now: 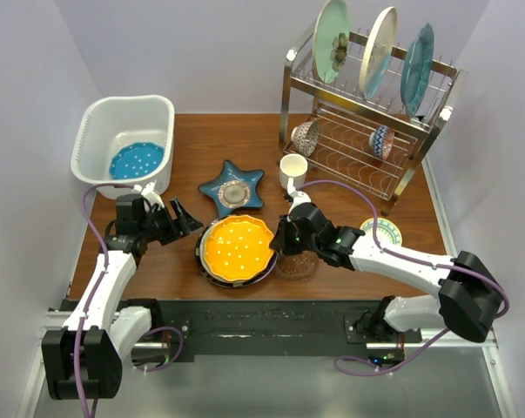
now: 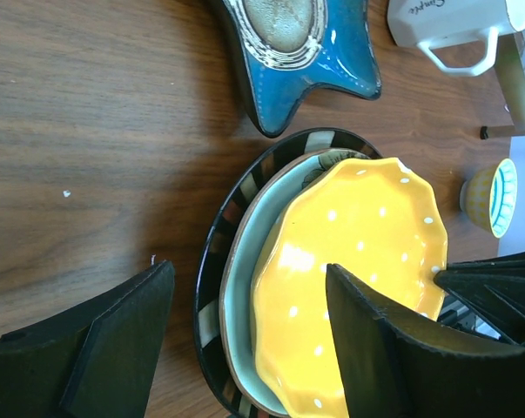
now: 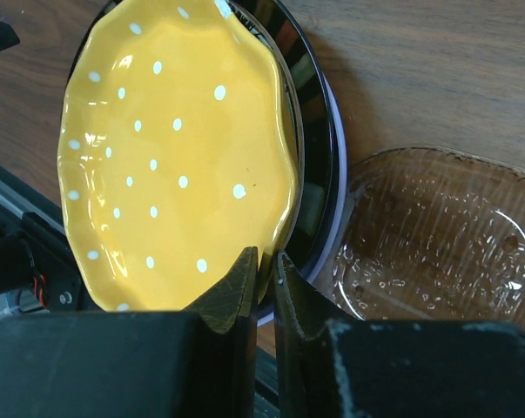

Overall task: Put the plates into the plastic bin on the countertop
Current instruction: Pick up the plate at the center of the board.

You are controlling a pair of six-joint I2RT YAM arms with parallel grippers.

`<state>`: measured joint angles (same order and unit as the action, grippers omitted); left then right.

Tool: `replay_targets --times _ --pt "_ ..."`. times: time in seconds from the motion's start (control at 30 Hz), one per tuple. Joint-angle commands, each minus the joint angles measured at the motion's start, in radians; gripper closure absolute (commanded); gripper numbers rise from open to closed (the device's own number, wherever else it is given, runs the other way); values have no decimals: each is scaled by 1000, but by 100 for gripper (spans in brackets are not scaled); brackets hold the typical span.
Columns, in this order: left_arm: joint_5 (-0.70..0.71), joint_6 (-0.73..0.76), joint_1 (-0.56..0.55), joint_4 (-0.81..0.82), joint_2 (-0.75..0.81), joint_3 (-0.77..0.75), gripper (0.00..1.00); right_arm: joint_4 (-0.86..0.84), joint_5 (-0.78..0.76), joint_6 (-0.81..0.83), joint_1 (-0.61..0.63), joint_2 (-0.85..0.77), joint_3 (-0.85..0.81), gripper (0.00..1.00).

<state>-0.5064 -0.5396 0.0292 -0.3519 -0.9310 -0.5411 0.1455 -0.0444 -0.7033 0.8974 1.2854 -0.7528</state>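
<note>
Orange scalloped plate [image 3: 166,148], white-dotted, is pinched at its rim by right end effector [image 3: 265,258]; left end effector [image 2: 245,280] gapes empty.

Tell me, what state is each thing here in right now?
Orange plate: atop the stack, rim pinched by right fingers.
Left fingers: open, empty.
Blue dotted plate: flat in the white bin.
Star-shaped dish: flat on the countertop.
Three rack plates: upright in the dish rack.
White mug: upright.

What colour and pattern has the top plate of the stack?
The top plate is orange-yellow with white dots, clearest in the right wrist view.
</note>
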Motion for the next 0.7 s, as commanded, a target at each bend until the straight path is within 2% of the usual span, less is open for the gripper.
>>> replay_targets --times 0.0,0.2,0.3,0.47,0.67 --pt "-61 3 -9 51 26 -5 26 8 -31 5 5 -63 -22 100" --pt "-113 -2 -22 88 43 3 28 32 -69 25 3 -60 -23 100" --pt "-113 -6 -86 97 31 -6 28 13 -68 30 3 -37 -8 100" --pt "-49 -5 -182 80 -31 -20 29 -6 -54 34 1 -1 10 100" --pt "37 -10 -210 53 -72 -30 29 -18 -55 42 -3 8 36 100"
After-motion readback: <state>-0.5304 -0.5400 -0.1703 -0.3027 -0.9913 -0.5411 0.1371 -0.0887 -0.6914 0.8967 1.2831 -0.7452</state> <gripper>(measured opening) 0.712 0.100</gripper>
